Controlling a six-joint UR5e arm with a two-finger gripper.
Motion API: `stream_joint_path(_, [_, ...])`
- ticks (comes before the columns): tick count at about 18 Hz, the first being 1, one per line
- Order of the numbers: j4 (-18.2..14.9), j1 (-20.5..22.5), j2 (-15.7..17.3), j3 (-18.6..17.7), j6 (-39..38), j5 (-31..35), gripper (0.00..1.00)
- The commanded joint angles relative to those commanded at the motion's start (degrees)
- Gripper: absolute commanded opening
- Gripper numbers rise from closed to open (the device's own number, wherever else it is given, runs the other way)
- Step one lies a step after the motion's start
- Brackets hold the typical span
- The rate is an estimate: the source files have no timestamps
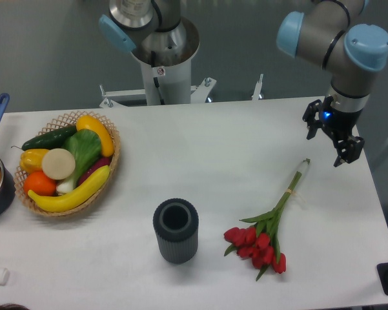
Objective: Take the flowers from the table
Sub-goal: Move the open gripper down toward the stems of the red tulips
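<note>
Camera view: gripper (332, 141) hung spread and empty above the table (206, 148). Flowers (268, 229) lay below and just left of it, stem tips nearest. I judged a grasp across the bundled stems, jaws crosswise, best.

Red tulips lying flat on the white table

You see the flowers (266, 234) right of centre on the table (213, 148), stems pointing up-right.

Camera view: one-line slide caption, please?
Open gripper hovers above the stem end of red flowers lying on the white table.
</note>
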Motion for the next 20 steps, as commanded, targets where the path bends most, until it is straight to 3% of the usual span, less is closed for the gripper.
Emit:
stream_joint_path(8, [0.44,-0.17,-0.09,-1.14,-5.98,-3.34,1.0])
stream_joint_path(11, [2.81,0.09,-0.35,-2.01,-9.91,-5.36,1.0])
stream_joint_path(15, [8.95,-0.17,-0.44,-5.18,-13.17,-5.98,1.0])
stream_joint_path(20, [9.23,-0.97,-1.75,-5.18,-18.81,-5.89,1.0])
